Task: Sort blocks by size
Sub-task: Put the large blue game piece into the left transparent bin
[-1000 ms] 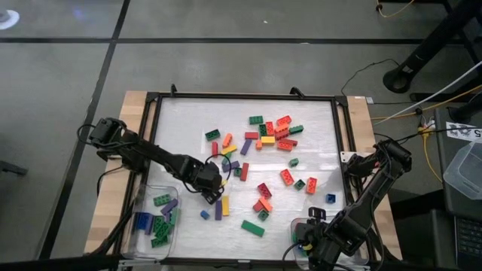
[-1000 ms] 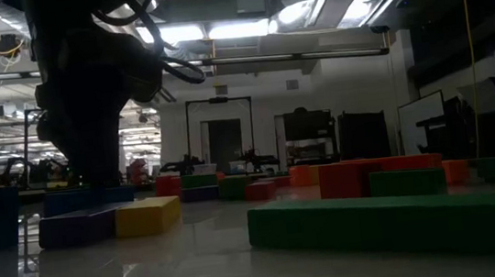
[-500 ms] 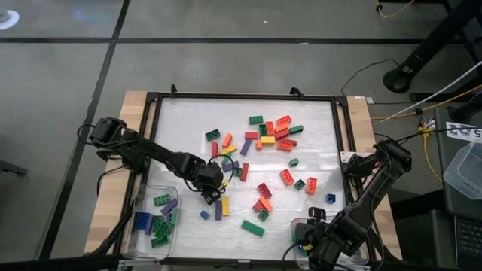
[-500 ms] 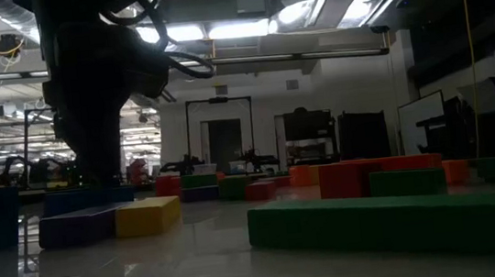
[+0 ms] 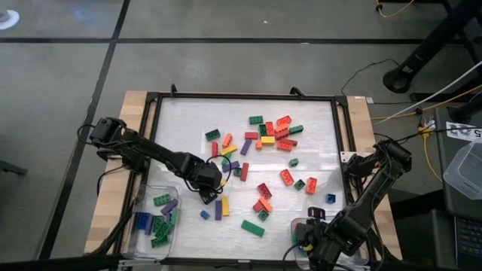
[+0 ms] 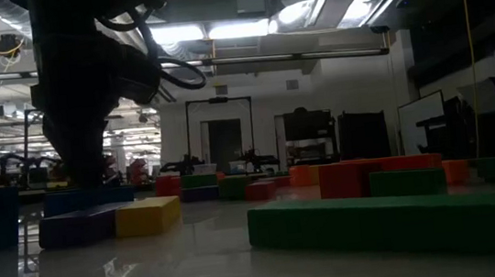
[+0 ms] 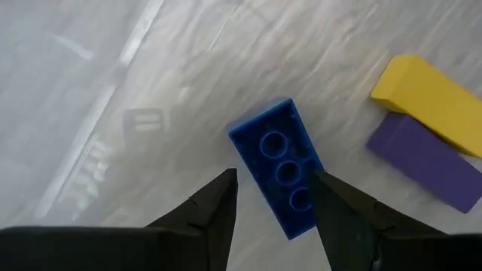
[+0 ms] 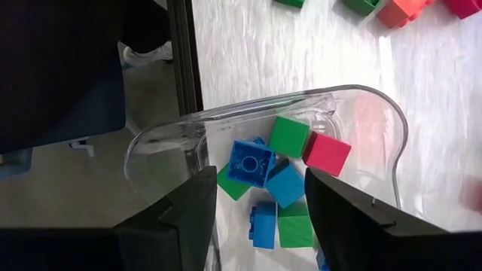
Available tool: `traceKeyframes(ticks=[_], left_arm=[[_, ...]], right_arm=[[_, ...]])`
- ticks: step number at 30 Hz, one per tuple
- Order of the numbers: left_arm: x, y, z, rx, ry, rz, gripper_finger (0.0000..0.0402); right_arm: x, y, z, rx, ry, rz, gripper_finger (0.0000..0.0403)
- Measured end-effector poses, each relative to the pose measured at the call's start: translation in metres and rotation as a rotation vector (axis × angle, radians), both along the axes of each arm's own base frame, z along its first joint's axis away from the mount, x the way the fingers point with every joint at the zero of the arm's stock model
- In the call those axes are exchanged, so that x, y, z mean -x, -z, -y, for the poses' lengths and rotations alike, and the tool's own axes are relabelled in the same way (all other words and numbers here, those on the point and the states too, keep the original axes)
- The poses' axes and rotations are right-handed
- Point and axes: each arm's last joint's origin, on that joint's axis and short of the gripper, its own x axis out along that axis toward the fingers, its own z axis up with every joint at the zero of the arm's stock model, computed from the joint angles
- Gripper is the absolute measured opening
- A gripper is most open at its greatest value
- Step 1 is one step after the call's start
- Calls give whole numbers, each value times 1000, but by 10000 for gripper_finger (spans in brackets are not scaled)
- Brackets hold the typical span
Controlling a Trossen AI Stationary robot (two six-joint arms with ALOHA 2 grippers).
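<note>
Many coloured blocks [image 5: 271, 135] lie scattered on the white table. My left gripper [image 5: 209, 194] points down, open, near the table's front left. A long blue block [image 7: 282, 177] lies flat on the table between its fingers, beside a yellow block [image 7: 433, 102] and a purple one [image 7: 429, 162]. The low view shows the same blue block [image 6: 88, 199] under the left gripper [image 6: 85, 169]. My right gripper [image 8: 260, 218] hangs open and empty above a clear tray [image 8: 188, 124] of small square blocks at the near right. My left gripper straddles the near end of the long blue block [image 7: 301, 211] from above, its fingers [image 7: 218, 203] across the block. I cannot tell whether either finger touches it. The block lies flat on the table.
A second clear tray [image 5: 143, 237] at the near left holds long green, blue and purple blocks. A long green block [image 5: 253, 228] lies near the front edge. A black frame [image 5: 151, 135] rims the table. Bare room lies at the far left [image 5: 188, 120].
My left gripper has stayed over the blue block and rolled a little about the line it points along. No block has moved.
</note>
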Motion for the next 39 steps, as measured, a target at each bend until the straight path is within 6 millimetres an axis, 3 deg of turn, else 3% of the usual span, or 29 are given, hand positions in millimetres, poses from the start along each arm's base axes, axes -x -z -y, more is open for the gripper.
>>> traceKeyframes(ticks=[10, 23, 30, 39], left_arm=[[-1, 1, -1, -21, -50, 17, 153], [-8, 19, -1, -40, -54, -19, 153], [-9, 21, -6, -49, -54, -26, 150], [-11, 19, -4, -11, 17, 3, 67]], right_arm=[[0, 0, 0, 2, -12, 3, 202], [-1, 0, 0, 11, -8, 17, 202], [-3, -1, 2, 103, -19, 119, 202], [-6, -2, 5, 216, -78, 226, 202]])
